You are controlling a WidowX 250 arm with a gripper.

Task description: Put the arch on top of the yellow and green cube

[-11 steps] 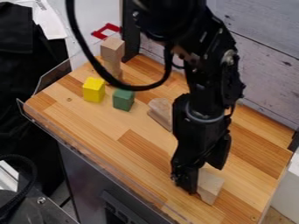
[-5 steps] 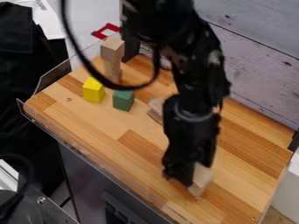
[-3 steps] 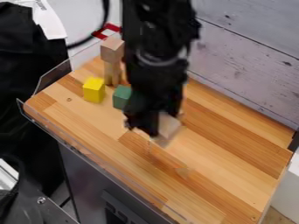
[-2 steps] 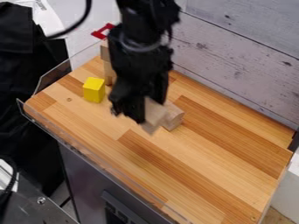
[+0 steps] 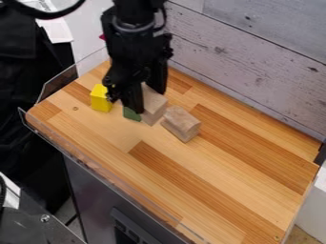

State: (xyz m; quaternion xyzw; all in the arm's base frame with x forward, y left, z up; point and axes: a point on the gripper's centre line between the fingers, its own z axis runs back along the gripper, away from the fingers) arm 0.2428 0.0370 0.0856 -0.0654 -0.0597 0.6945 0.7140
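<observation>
Pale wood shows in the claw point(image 5: 144, 94): its fingers are closed on the sides of a wooden block point(image 5: 154, 106), which I take to be the arch, though its cut-out cannot be made out. That block lies just right of the green cube point(image 5: 131, 114), whose upper part is hidden behind the claw. The yellow cube point(image 5: 102, 98) sits just left of the green one, so the coming move likely goes leftward, until the block's span covers both. Its long axis cannot be told for certain; if it crosses the cubes' row, it will need turning first. Count one yellow cube, one green cube, one block held and one loose block point(image 5: 181, 124) on the tabletop point(image 5: 210, 190), right of the green cube.
</observation>
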